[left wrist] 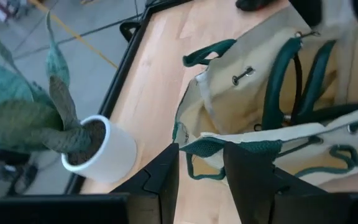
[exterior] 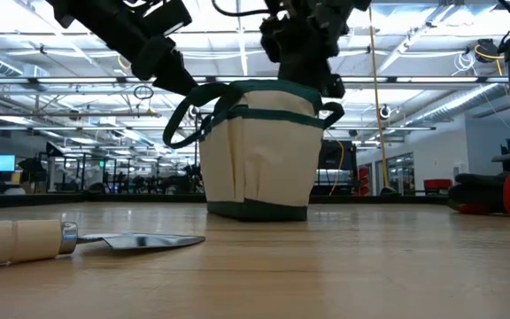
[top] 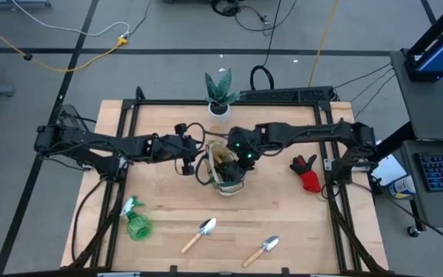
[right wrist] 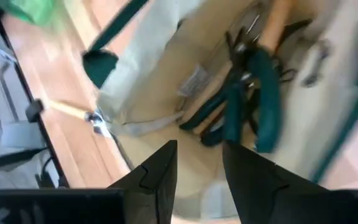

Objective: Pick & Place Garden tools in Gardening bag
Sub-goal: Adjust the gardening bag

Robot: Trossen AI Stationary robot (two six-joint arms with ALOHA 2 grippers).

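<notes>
Nearest the table's front edge, well clear of the gardening bag (top: pixel 228 171), lie two trowels (top: pixel 200 233) and a green spray bottle (top: pixel 136 223). At the bag, the left gripper (left wrist: pixel 201 163) is part open at its green-trimmed rim; the right gripper (right wrist: pixel 199 163) hangs over the mouth, fingers parted, empty. Behind the bag stands a potted plant (top: pixel 219 92).

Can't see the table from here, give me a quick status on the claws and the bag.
Left claw part open at the bag rim. Right claw open over the bag mouth, nothing held. Two trowels, spray bottle and red item not yet bagged. Nothing blocking.
</notes>
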